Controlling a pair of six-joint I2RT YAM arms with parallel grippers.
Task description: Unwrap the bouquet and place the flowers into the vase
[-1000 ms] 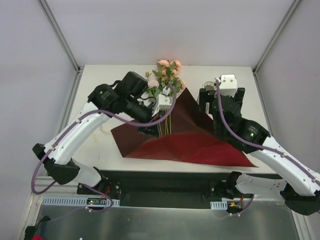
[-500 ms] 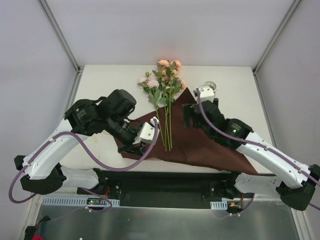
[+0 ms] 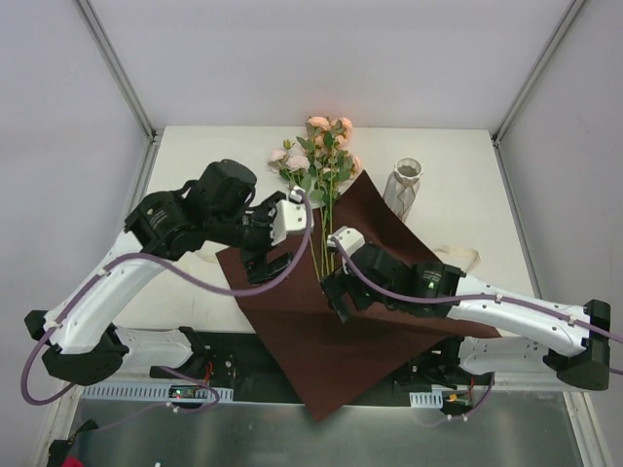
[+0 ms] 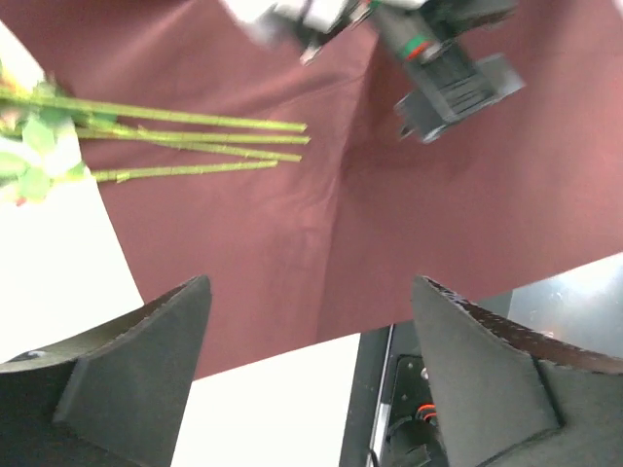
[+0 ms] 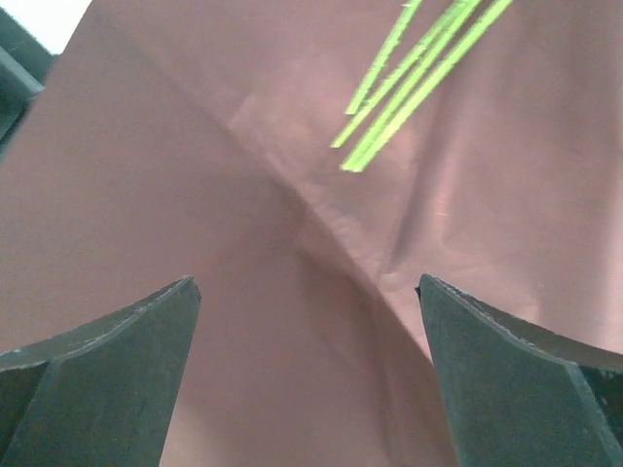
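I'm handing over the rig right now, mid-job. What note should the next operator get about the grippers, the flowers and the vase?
Left gripper: open, empty, over the left part of the maroon paper sheet.
Right gripper: open, empty, over the sheet close to the stem ends.
Peach-pink roses on long green stems: loose, stems lying on the sheet, blooms on the white table past its far edge.
Clear glass ribbed vase: upright, empty, right of the blooms.
Done: bouquet unwrapped, sheet spread open, one corner hanging over the near table edge.
Left: pick up the flowers and put their stems into the vase.
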